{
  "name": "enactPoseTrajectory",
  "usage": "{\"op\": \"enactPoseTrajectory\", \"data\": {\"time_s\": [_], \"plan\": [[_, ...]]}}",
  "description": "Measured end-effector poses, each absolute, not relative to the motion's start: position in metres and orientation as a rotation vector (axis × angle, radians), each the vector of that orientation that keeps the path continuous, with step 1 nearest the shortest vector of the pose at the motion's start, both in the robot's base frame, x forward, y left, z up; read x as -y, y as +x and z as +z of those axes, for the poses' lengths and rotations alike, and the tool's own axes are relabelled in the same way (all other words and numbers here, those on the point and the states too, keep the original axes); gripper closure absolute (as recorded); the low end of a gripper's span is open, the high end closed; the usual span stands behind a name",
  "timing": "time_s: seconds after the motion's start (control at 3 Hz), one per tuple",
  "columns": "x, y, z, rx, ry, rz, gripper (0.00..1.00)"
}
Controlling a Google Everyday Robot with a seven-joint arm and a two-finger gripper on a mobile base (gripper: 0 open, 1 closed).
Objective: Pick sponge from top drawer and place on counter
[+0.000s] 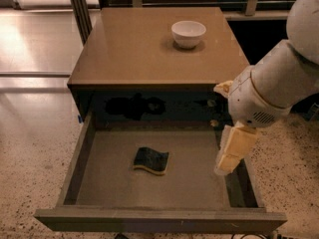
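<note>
The sponge (151, 160) lies mid-floor in the top drawer (159, 220), which juts out before and below the tabletop (134, 54), where a bowl (188, 33) stands back right; the claw (230, 156) hangs over the drawer's right side, apart from the sponge.

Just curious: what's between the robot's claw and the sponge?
Only bare top drawer floor, per the camera view, separates the gripper, at the drawer's right, from the sponge.

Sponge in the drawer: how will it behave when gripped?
Sponge looks thin and wavy-edged, so probably light and squashy. Lying flat on the top drawer floor, it likely slides, not rolls. Gripper hangs over the drawer's right side.
</note>
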State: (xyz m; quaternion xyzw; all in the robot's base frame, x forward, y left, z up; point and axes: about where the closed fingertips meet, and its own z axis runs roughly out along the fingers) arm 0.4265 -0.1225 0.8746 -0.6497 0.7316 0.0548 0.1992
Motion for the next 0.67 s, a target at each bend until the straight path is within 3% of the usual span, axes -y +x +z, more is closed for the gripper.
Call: {"op": "enactPoseTrajectory", "data": {"time_s": [0.33,0.67], "plan": [[0.0897,0.3904,0.8218,-2.084,-1.862,0.172,0.0],[0.0896,0.3929,0.8163,-2.076,-1.858,0.172,0.0]]}}
